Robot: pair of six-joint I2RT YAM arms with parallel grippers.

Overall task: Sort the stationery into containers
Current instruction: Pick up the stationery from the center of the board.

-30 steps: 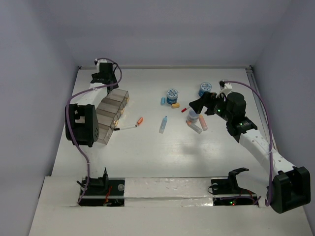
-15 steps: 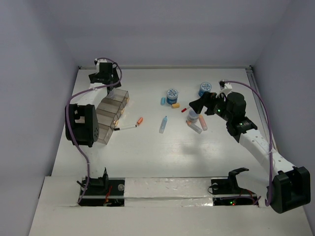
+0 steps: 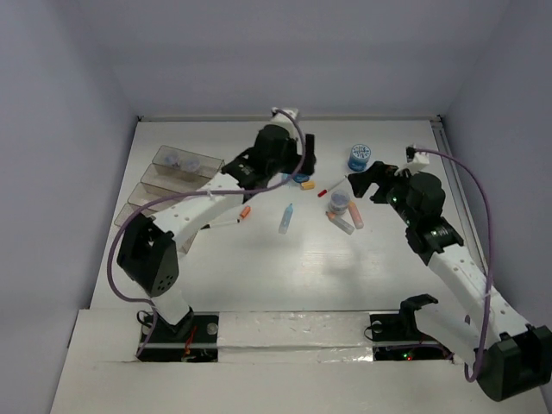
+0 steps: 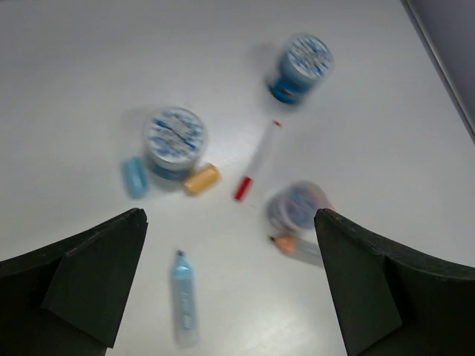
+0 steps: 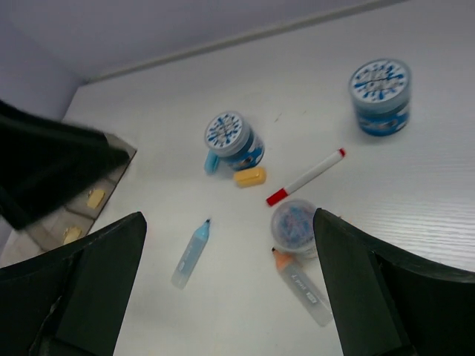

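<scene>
- The containers (image 3: 142, 194), clear stepped bins, are set well off to the left of both grippers. Two pale round tubs (image 3: 178, 159) are seen in the farthest bin.
- The left arm (image 3: 207, 200) is stretched across the table with its wrist pitched down over the loose pile. The left gripper (image 4: 228, 222) is spread wide and nothing is held.
- The right arm (image 3: 453, 263) is reached forward from the right. The right gripper (image 5: 229, 222) is also spread wide and empty, above the same pile.
- One blue-topped tub (image 4: 174, 141) is found just ahead of the left gripper, toward its left finger. The second tub (image 4: 299, 67) lies farther ahead, to the right. Both are judged light, rigid and smooth-walled, so a hold across the round side below the lid is advised.
- The lilac tub (image 5: 295, 226) lies just ahead of the right gripper, nearer its right finger, and is best taken the same way.
- The red-capped pen (image 5: 306, 178) is thin and stiff and likely to roll. A pinch across mid-barrel is judged best.
- The yellow marker (image 4: 200, 179) lies just beside the nearer tub. The light-blue marker (image 5: 191, 254) lies by the right gripper's left finger. Both are short and light.
</scene>
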